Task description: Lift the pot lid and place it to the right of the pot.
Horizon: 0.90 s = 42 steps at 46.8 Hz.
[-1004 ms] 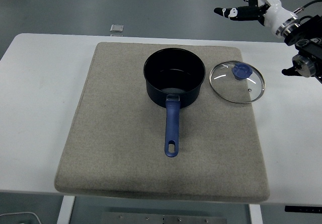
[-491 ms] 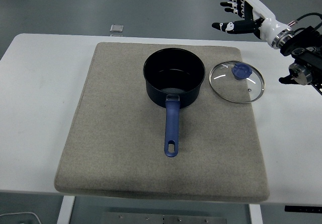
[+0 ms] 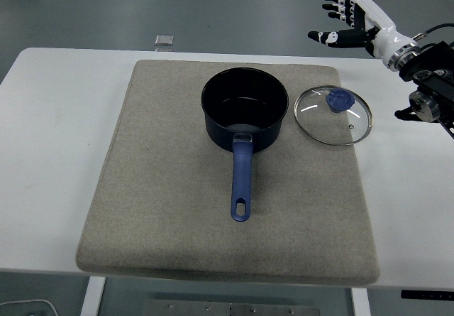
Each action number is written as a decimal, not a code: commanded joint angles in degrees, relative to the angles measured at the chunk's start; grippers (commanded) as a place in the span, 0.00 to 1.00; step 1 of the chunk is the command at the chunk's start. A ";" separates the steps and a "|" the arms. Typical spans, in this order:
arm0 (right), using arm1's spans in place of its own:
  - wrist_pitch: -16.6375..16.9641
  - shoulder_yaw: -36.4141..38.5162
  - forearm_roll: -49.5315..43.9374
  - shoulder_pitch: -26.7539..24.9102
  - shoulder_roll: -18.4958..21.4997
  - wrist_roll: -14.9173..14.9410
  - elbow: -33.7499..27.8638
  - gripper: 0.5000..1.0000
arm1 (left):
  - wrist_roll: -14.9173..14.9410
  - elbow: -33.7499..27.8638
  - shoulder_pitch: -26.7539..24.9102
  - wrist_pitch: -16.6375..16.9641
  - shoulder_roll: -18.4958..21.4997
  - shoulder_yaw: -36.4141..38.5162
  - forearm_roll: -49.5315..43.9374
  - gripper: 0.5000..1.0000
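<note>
A dark blue pot [image 3: 245, 110] stands uncovered on the grey mat [image 3: 170, 209], its blue handle [image 3: 242, 182] pointing toward the near edge. The glass lid [image 3: 333, 115] with a blue knob [image 3: 338, 101] lies flat on the mat just right of the pot, a small gap between them. My right hand [image 3: 346, 18] hovers high beyond the table's far right corner, above and behind the lid, fingers spread and holding nothing. The left arm does not show.
The mat covers most of the white table [image 3: 50, 131]. A small grey square object [image 3: 164, 40] lies on the floor beyond the far edge. The right arm's black joints [image 3: 433, 82] hang over the table's right side.
My right hand has drifted slightly to the right and stayed raised with its fingers spread. The pot and the lid have not moved.
</note>
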 commanded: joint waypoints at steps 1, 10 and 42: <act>0.05 1.01 0.28 -0.67 0.12 -0.20 -0.60 0.83 | 0.00 -0.07 0.00 0.00 0.00 0.00 0.00 1.00; -0.13 1.37 6.25 -1.90 0.65 -1.87 -2.88 0.83 | 0.00 0.01 0.00 0.00 0.00 0.00 0.00 1.00; -3.29 1.19 7.67 -3.57 0.92 -2.14 -4.73 0.83 | 0.00 0.01 0.00 0.00 0.00 0.00 0.00 1.00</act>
